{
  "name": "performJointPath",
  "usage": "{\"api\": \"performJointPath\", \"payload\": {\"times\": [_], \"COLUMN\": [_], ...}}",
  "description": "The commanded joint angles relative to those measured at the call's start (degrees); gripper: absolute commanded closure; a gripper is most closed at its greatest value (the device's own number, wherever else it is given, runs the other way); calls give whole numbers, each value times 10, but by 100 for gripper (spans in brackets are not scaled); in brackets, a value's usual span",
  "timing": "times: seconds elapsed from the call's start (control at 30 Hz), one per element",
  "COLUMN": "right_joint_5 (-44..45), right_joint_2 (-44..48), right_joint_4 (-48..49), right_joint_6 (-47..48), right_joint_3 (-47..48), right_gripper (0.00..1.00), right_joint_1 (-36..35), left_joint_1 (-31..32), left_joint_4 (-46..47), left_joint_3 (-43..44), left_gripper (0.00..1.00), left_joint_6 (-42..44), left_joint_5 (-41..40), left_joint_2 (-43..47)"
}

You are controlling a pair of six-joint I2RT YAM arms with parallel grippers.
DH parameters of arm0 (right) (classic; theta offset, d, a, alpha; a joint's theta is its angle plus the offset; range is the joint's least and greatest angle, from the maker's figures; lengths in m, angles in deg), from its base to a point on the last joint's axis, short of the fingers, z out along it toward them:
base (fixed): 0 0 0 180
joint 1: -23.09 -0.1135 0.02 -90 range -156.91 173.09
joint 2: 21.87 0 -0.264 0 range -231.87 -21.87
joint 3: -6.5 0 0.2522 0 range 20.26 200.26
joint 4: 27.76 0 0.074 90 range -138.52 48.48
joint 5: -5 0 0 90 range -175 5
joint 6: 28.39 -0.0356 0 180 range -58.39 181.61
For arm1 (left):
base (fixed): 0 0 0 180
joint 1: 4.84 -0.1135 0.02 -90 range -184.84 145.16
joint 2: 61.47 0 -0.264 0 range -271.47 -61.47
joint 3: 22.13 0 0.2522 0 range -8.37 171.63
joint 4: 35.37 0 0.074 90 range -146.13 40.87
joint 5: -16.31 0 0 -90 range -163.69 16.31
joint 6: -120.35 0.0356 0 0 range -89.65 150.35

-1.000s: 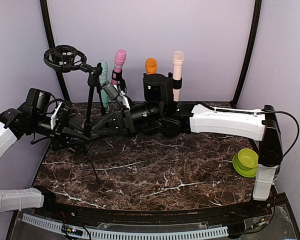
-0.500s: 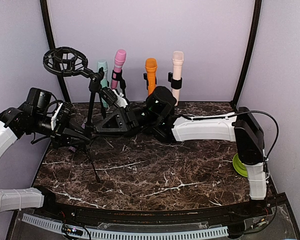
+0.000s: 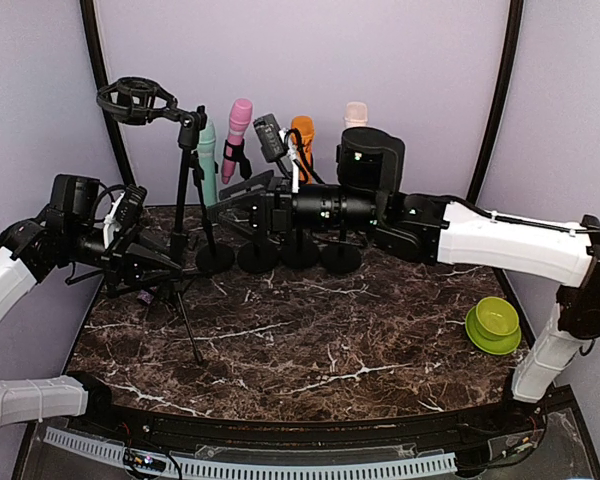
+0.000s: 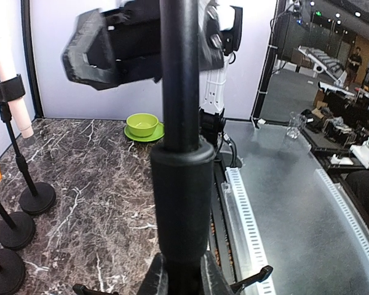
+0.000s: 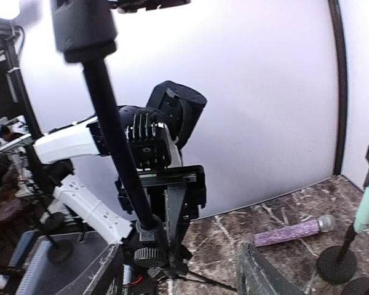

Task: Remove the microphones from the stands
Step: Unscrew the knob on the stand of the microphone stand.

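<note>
Fingers (image 4: 155,281) of your left gripper (image 3: 140,265) pinch shut on the stand (image 3: 183,195) pole. The purple microphone (image 5: 295,232) seems to lie on the table (image 3: 330,330), at the tripod's 8 o'clock. Your right gripper (image 3: 235,197) gapes empty at the pole's 3 o'clock.

The table top (image 3: 330,340) was dark stone or a stone-look laminate, white-veined, smooth with a soft sheen. The tripod stand (image 4: 179,92) had a black pole with a dull satin finish, and its thicker collar (image 4: 183,196) looked matt and faintly rubbery. The purple microphone (image 5: 289,233) lying flat had a rough, speckled body. The green bowl (image 3: 496,318) looked like glossy plastic. The pink microphone (image 3: 239,120) and the orange microphone (image 3: 302,130) seemed smooth matt plastic. The right arm's white shell (image 3: 510,248) was smooth plastic, and the lavender backdrop (image 3: 380,60) flat and matt.
</note>
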Motion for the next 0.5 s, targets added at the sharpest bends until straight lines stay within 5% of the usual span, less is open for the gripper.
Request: {"api": "performJointPath", "payload": {"times": [0.0,0.47], "right_joint_5": [225,224], "right_joint_2": [8,-17], "right_joint_4": [-58,-60], "right_joint_6": [227,302], "right_joint_3": [-26,10], "right_gripper": [39,48], "right_joint_1": [-59,-101], "left_joint_1": [-2,-1], "left_joint_4": [66,46], "left_joint_3": [-7,-5], "left_gripper": [100,100], "left_joint_6": [-69,-45], "left_joint_5": [43,39], "left_joint_2": [18,14]}}
